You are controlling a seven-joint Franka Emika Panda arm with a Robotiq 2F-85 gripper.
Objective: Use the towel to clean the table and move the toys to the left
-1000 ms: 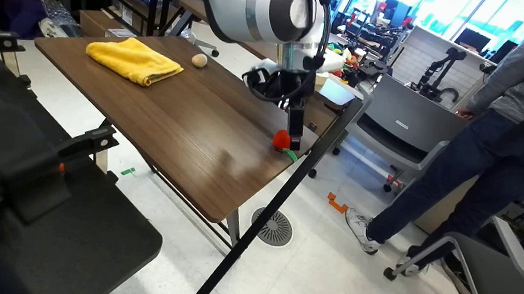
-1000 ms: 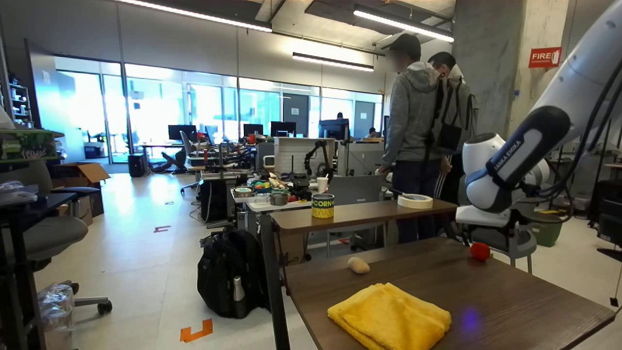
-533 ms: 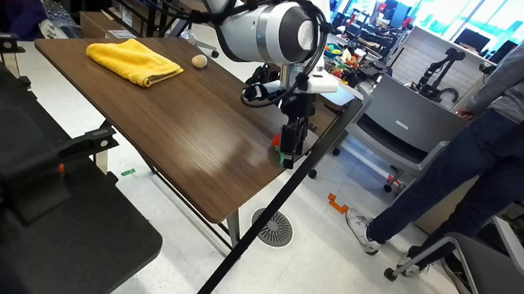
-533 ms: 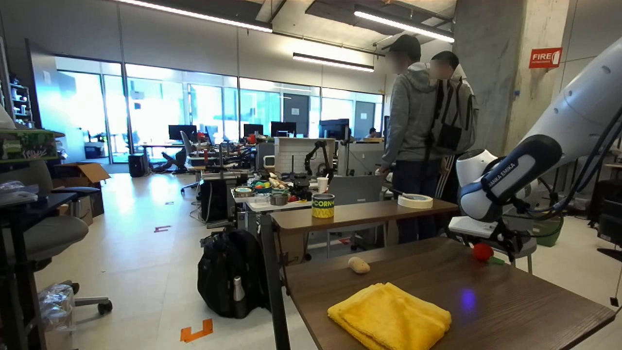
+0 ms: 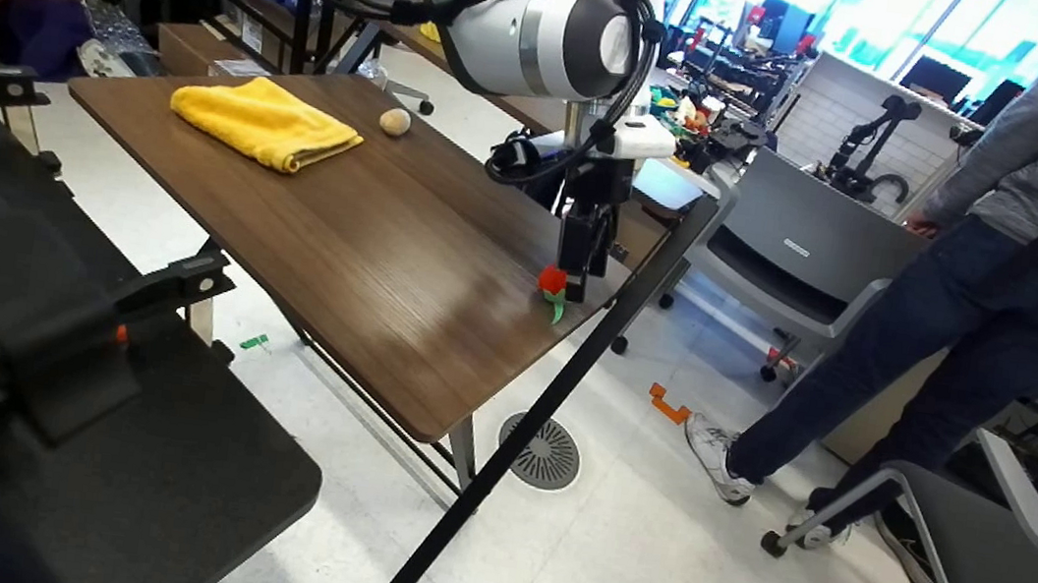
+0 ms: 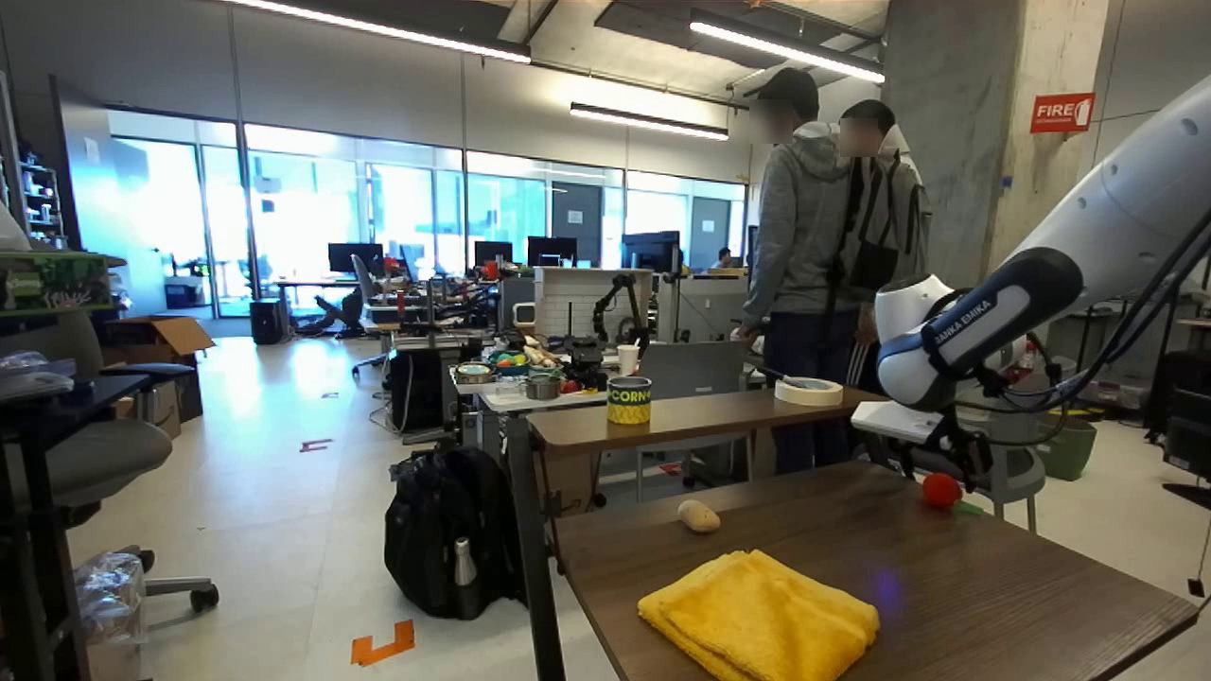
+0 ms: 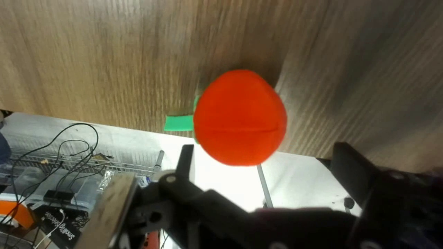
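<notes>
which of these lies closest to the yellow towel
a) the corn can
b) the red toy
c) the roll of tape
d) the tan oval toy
d: in both exterior views the tan oval toy lies beside the yellow towel with only a small gap between them, while the red toy is near the opposite end of the table.

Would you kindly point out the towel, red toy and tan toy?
Towel (image 6: 759,615), in an exterior view: upper face.
Red toy (image 7: 240,117), in the wrist view: red body.
Tan toy (image 6: 698,516), in an exterior view: middle.

White arm (image 6: 1116,218) aslant, black tool (image 7: 264,147) downward and spread wide.
</notes>
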